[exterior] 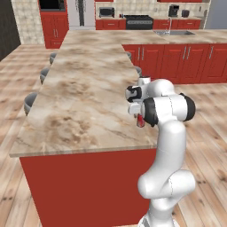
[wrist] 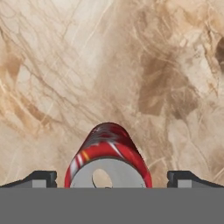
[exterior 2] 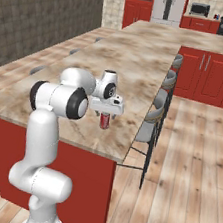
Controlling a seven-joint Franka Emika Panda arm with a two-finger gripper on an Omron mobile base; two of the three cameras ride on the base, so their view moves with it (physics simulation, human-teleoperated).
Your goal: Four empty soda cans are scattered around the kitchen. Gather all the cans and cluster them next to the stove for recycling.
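A small red cylindrical soda can with a silver top [wrist: 108, 159] stands upright at the lower centre of the hand view, on the beige-brown marble table [exterior: 84, 93]. In the right base view it sits just below the white arm's two-finger end effector [exterior 2: 105, 113], near the table's near edge. The end effector is wide open, its dark fingertips [wrist: 41, 178] flanking the can on either side and holding nothing.

The step in hand looks like the grasp (whether the tips already reach the can's wall is hard to tell). To do it well, descend straight down, keep the can centred between the fingers, and close low enough to avoid tipping it. The black stove [exterior: 138, 20] lies far off at the upper right of the left base view.
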